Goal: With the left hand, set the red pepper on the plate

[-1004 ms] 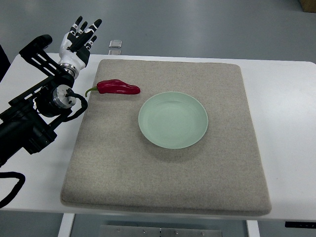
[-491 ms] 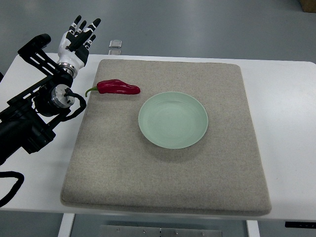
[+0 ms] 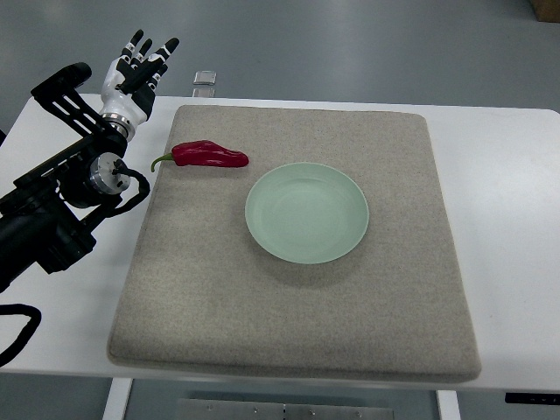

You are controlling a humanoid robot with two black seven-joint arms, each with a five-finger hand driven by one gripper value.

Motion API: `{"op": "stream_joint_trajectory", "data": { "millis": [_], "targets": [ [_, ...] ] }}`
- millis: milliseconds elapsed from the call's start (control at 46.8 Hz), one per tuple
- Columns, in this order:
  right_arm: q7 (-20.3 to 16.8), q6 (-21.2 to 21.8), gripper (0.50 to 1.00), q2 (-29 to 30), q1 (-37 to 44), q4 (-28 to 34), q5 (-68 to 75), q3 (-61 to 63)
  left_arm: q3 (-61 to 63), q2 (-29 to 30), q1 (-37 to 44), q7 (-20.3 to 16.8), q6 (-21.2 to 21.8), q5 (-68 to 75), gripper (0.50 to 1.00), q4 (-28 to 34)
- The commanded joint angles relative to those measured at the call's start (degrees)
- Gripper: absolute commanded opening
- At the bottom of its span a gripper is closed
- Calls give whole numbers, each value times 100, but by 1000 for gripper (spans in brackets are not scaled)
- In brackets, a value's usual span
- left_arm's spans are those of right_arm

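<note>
**Over the table's far-left corner, with nothing in my grasp**

At the upper left of the frame my left hand (image 3: 136, 72) hangs with its fingers (image 3: 166, 51) spread and pointing away from me, holding nothing. The red pepper (image 3: 210, 155) lies on the grey mat (image 3: 297, 332) just to the right of and below that hand, its green stem (image 3: 161, 160) curling toward the mat's left edge and its tip pointing toward the pale green plate (image 3: 306, 213). The plate sits near the middle of the mat, close to the pepper's tip but apart from it. My right hand is not in the picture.

My reading is that the grasp has not begun, so the risks are all ahead. The pepper is smooth, curved and low to the mat; if I close on it off-centre, I expect it to roll or squirt out sideways. Coming down too steeply could press my fingertips into the soft mat and drag it, shifting both pepper and plate. Catching only the thin stem would probably let the fruit swing or drop during the carry. And since the plate is shallow, a release from too high or near its rim could let the pepper slide back out onto the mat.
</note>
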Motion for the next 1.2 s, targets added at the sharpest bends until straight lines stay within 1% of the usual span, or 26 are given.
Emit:
{"op": "stream_joint_trajectory", "data": {
  "millis": [0,491,748,940,1175],
  "targets": [
    [0,1,928,0,0,0,5,0,-26,0,8,16,1,3,1000,-8],
    [0,1,928,0,0,0,-3,0,18,43,8,42,1,47,999,-8],
    [0,1,928,0,0,0,5,0,18,105,17,69,1,292,999,-8],
    [0,1,928,0,0,9,-3,0,185,219,-18,86,-34,1232,999,-61],
    [0,1,928,0,0,0,5,0,440,553,-80,157,-218,3068,996,-237]
  ]
}}
